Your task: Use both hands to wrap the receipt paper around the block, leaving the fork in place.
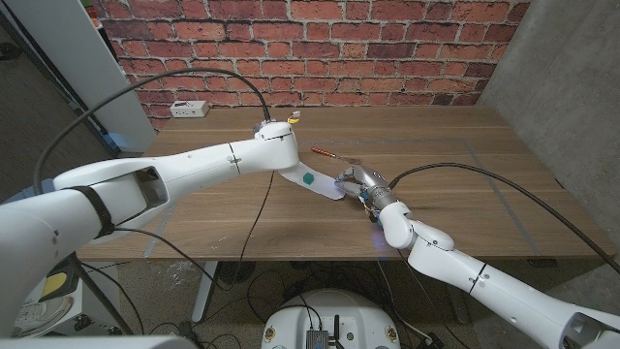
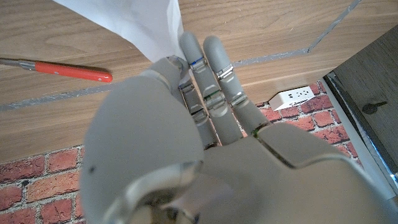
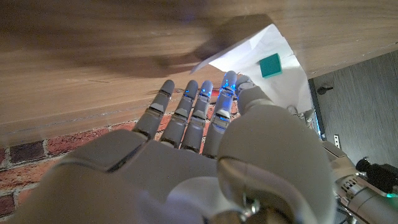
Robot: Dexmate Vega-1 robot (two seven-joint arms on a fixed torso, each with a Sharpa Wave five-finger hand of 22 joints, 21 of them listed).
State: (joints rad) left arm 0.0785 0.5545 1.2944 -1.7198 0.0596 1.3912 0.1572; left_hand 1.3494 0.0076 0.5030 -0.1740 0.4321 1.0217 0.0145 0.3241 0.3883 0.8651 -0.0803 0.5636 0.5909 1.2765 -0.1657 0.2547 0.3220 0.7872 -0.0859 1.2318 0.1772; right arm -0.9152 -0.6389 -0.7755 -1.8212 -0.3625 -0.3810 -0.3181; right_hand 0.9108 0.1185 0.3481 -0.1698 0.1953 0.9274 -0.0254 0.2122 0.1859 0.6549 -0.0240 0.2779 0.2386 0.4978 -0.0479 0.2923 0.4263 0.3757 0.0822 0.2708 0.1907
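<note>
Between both hands, white receipt paper (image 1: pixel 316 181) under a small green block (image 1: pixel 308 179), only the left grip pinching.

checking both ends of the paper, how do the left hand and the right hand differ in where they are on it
The left hand sits at the far end of the white receipt paper strip, while the right hand is at its near end. The left hand's fingers touch the paper's edge; the right hand's fingers reach toward the corner near the small green square block. Both are at the paper; only the left actually grips it.
</note>
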